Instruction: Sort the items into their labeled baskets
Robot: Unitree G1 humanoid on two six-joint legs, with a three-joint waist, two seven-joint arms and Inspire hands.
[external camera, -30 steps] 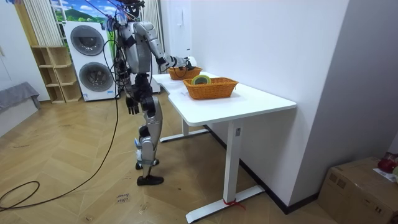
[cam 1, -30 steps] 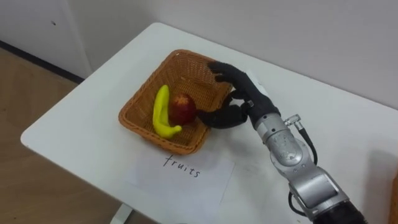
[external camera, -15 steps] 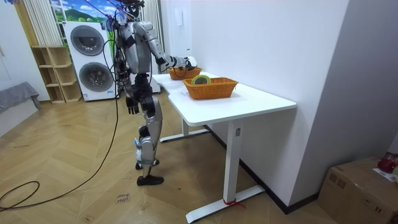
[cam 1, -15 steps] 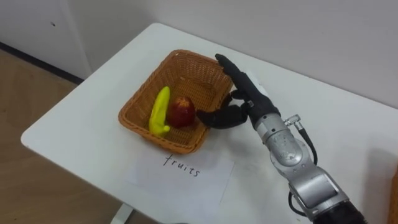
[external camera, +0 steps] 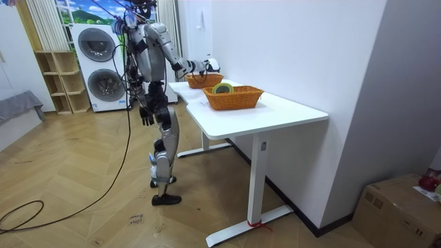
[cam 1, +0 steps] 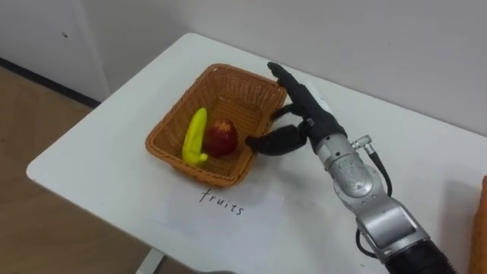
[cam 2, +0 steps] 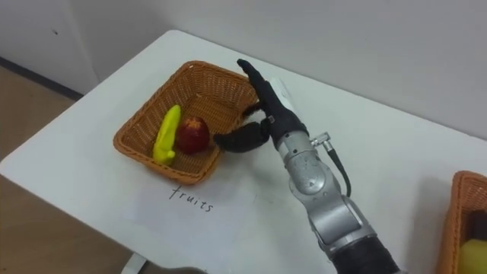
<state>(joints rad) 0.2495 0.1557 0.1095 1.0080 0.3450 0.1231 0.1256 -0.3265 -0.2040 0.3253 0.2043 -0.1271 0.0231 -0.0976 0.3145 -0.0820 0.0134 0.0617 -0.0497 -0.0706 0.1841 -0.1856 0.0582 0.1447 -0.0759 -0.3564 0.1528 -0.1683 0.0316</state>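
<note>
Right robot hand is wide: fingers straight, pointing far-left over the right rim of the fruit basket. Its thumb sticks out left at the basket's near-right corner. It holds nothing. The thumb tip is close to the apple; contact cannot be told. The right forearm comes in from lower right across the white surface.

Fruit is in the basket. The red apple sits at the near side, roughly mid-basket. The yellow banana lies just left of it, touching or nearly so, long axis running near to far. The far half of the basket is bare wicker. A paper sheet with handwriting lies flat on the surface, right against the basket's near edge.

A second wicker basket is at the far right, well apart, with something yellow in it.

In the room view the robot stands upright at the surface's far end, near the washing machines. Its right arm is stretched to the fruit basket. The left robot hand hangs by its hip; it is wide. The second basket there holds a round green-and-yellow item.
</note>
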